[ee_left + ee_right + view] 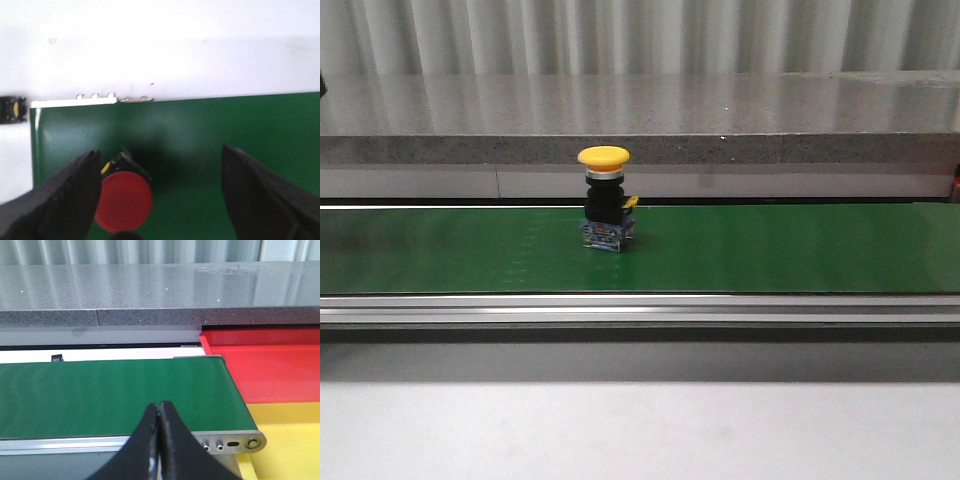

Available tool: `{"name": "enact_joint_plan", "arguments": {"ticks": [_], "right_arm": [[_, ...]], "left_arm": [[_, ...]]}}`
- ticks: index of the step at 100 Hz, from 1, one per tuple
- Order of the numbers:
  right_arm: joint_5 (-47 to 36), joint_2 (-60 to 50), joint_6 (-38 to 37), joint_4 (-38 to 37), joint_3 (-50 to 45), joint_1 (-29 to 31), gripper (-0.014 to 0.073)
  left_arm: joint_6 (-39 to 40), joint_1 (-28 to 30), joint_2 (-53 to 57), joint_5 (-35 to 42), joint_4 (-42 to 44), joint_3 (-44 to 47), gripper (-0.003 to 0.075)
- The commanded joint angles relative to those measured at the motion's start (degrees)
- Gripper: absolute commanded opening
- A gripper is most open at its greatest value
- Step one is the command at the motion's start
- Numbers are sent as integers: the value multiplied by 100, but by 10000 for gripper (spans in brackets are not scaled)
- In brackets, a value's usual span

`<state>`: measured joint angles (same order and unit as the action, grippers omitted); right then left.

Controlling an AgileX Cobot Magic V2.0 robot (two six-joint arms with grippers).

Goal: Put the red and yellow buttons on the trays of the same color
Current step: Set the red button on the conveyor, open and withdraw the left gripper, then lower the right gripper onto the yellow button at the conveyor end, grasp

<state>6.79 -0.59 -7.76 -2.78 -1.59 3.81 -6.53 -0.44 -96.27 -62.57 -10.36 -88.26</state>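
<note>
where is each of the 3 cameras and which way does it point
Front view: looks forward, low across the green belt at an upright yellow button before a grey ledge; no arm shows.
Left wrist view: on the left arm, looking down at the belt over a red button beside one finger of the open left gripper.
Right wrist view: on the right arm, at the belt's end beside the red tray and yellow tray; the right gripper is shut.
All three share the belt.
</note>
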Motion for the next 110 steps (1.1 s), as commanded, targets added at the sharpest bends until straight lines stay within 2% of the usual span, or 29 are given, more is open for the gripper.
{"name": "enact_joint_plan", "arguments": {"ticks": [1, 5, 20, 66, 88, 102, 110], "right_arm": [[-428, -89, -4, -69, -5, 25, -67], [-428, -89, -4, -69, -5, 25, -67], [-428, -89, -4, -69, -5, 25, -67], [-406, -89, -4, -69, -5, 25, -67], [-576, -89, -4, -58, 14, 0, -66], [-540, -38, -4, -58, 372, 1, -66], [-186, 168, -4, -58, 827, 1, -66]], "left_arm": [[-34, -284, 553, 381, -149, -29, 385], [-34, -403, 730, 507, -149, 72, 318], [-34, -717, 1433, 1089, -149, 577, -24], [-34, -813, 4064, 2243, -187, 3149, -20], [-34, -813, 5473, 2456, -154, 4225, -20], [-34, -813, 6250, 2441, -154, 4706, -20], [-34, -813, 6603, 2431, -144, 4895, -20]]}}
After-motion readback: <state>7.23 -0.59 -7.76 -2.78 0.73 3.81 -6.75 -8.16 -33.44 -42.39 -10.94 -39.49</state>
